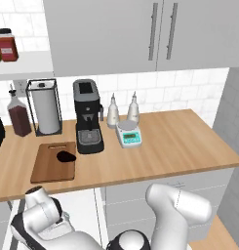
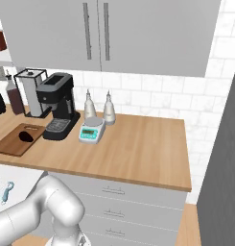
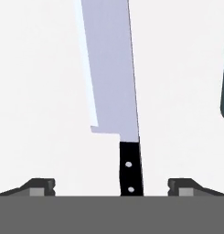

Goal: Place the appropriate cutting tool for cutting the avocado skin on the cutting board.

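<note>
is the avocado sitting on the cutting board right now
Yes, the dark avocado lies on the brown cutting board, near its upper right corner in the left base view, beside the coffee machine.

From my hand view the gripper (image 3: pixel 111 186) fingers sit wide apart with the knife (image 3: pixel 114 91) handle in the gap, free room on both sides of it, pale flat surface all around. On the counter (image 1: pixel 179 141) I see the cutting board (image 1: pixel 48 168) mostly bare, the avocado (image 1: pixel 67 156) taking its far right part. The coffee machine (image 1: pixel 88 117) stands just beside the board's right edge, the paper towel holder (image 1: pixel 44 107) and dark bottle (image 1: pixel 18 114) behind it. The scale (image 1: pixel 129 134) and two small bottles (image 1: pixel 123 110) crowd the middle; the counter's right half is open.
</note>
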{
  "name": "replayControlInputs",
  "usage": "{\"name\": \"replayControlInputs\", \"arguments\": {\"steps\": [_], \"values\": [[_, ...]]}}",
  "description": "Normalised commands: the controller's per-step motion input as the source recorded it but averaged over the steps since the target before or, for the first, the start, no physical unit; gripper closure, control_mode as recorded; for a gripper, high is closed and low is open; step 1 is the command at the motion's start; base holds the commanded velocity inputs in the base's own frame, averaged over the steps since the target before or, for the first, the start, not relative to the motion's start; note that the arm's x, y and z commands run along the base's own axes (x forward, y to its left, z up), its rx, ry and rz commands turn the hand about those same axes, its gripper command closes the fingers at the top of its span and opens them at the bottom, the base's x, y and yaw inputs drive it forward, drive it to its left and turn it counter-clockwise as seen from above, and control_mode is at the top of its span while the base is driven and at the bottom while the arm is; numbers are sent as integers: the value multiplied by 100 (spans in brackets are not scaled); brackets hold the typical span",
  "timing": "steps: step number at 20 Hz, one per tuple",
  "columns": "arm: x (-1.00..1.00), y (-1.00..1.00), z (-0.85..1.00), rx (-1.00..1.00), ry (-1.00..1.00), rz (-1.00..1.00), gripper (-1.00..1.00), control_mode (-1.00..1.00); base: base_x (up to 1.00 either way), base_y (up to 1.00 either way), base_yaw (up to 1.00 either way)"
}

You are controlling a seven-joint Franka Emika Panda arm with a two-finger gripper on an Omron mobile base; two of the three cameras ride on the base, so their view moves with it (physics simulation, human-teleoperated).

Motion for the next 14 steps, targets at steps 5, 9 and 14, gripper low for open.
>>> {"name": "replayControlInputs", "arguments": {"steps": [5, 9, 14], "values": [[0, -15, -3, 5, 0, 0, -100, -100, 0, 0, 0], [0, -14, -25, 10, 0, 1, -100, -100, 0, 0, 0], [0, 0, -55, 2, 0, 5, -100, -100, 0, 0, 0]]}}
